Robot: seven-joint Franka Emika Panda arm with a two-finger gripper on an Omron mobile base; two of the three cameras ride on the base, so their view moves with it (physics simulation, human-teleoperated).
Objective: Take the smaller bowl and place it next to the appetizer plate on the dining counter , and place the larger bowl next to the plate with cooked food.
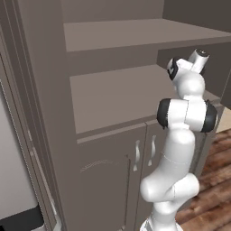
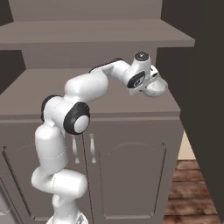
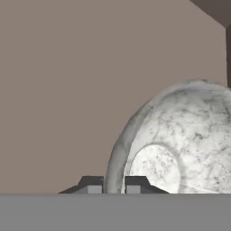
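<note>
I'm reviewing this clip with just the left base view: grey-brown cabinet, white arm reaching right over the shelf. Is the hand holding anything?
Observer: Yes. In the hand view the two dark fingertips sit on either side of the rim of the small grey-white speckled bowl.
Operator: Is the bowl resting on the shelf or lifted?
Observer: I cannot tell for sure; in the right base view the bowl hangs under the hand, close over the grey-brown cabinet shelf near its right end.
Operator: Which way does the bowl face?
Observer: In the hand view its hollow inside faces the camera, so it is tipped relative to the hand.
</note>
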